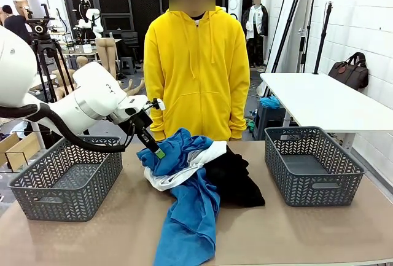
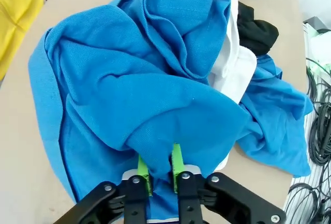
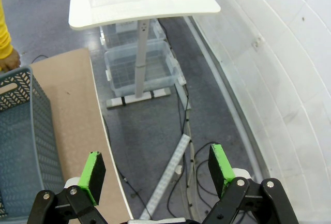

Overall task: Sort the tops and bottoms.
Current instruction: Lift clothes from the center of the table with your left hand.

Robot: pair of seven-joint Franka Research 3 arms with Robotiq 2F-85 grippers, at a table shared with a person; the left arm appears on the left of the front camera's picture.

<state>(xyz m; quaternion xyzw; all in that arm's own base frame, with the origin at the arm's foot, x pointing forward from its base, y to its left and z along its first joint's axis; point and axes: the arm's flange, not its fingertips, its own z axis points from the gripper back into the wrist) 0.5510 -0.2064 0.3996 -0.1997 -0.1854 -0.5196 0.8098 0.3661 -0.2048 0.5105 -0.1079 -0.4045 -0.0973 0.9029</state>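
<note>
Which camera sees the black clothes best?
The front view: the black garment lies spread out at the pile's right side. The left wrist view catches just a corner behind the white shirt. The right wrist view faces the floor beside the table.
</note>
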